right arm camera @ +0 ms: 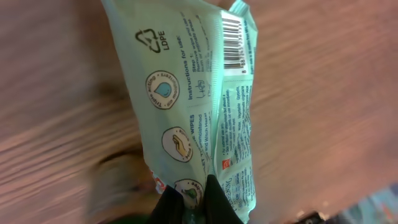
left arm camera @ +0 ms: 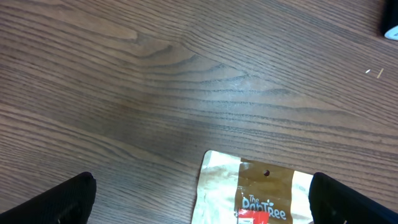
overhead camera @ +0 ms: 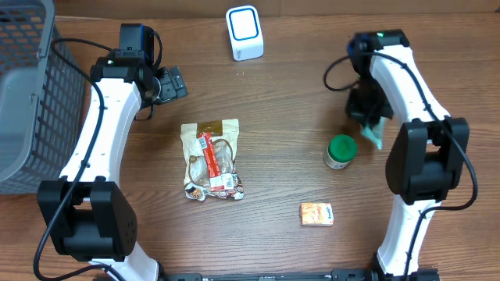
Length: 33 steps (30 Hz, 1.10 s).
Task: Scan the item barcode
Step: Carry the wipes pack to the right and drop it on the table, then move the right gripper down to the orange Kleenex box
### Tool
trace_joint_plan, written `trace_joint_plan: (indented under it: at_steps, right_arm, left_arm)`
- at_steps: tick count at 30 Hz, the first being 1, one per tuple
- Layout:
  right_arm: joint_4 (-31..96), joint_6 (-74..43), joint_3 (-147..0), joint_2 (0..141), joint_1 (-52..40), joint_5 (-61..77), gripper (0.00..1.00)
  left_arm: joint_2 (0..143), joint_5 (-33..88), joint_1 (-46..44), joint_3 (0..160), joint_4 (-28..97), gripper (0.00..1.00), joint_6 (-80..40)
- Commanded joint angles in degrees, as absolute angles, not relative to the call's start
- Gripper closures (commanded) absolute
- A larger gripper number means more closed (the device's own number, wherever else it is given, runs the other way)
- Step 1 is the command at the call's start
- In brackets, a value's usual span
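Nearest my side, I am seeing an orange box (overhead camera: pixel 316 214) lying flat on the table (overhead camera: pixel 281 94). Just beyond it a green-lidded jar (overhead camera: pixel 341 151) is standing upright. To its left a snack bag (overhead camera: pixel 211 160) is lying flat, well apart from both.

My right gripper (right arm camera: pixel 194 202) is pinching the wipes pack (right arm camera: pixel 199 93) by one end, its jaws nearly together on the film. I am holding the pack just beside the jar, on its right, and it looks to be hanging clear of the table. In the wrist view its barcode (right arm camera: pixel 234 28) is showing at the far end, facing the camera.

My left gripper (overhead camera: pixel 170 83) is hovering with its jaws spread wide, carrying nothing. Its fingers (left arm camera: pixel 62 202) are framing the bag's top edge below.

Farthest out, the scanner (overhead camera: pixel 244 33) is standing near the table's back edge, well apart from the pack. A grey basket (overhead camera: pixel 23 94) is sitting at the far left.
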<state>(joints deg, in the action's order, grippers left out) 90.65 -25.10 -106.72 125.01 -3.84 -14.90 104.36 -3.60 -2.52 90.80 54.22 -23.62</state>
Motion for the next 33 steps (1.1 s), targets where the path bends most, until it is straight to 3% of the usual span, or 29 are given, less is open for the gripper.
trace_joint_plan:
  at_steps: [1,5,8,12,19,33]
  right_arm:
    - [89.3,-28.8,-102.3,124.4,-0.2,-19.5,0.95]
    - [86.0,-28.8,-98.1,124.4,3.1,-19.3,0.85]
    - [84.7,-28.7,-96.9,124.4,4.4,-19.2,0.64]
    - [85.4,-28.5,-97.7,124.4,4.6,-19.5,0.56]
    - [94.8,-28.8,-104.2,118.8,3.8,-17.8,0.56]
    - [94.4,-30.2,-104.2,90.5,-2.3,-6.0,0.54]
  left_arm:
    - [103.4,-3.1,-2.7,92.1,54.1,0.0,-24.0]
    - [103.4,-3.1,-2.7,92.1,54.1,0.0,-24.0]
    - [103.4,-3.1,-2.7,92.1,54.1,0.0,-24.0]
    - [103.4,-3.1,-2.7,92.1,54.1,0.0,-24.0]
    - [103.4,-3.1,-2.7,92.1,54.1,0.0,-24.0]
    - [103.4,-3.1,-2.7,92.1,54.1,0.0,-24.0]
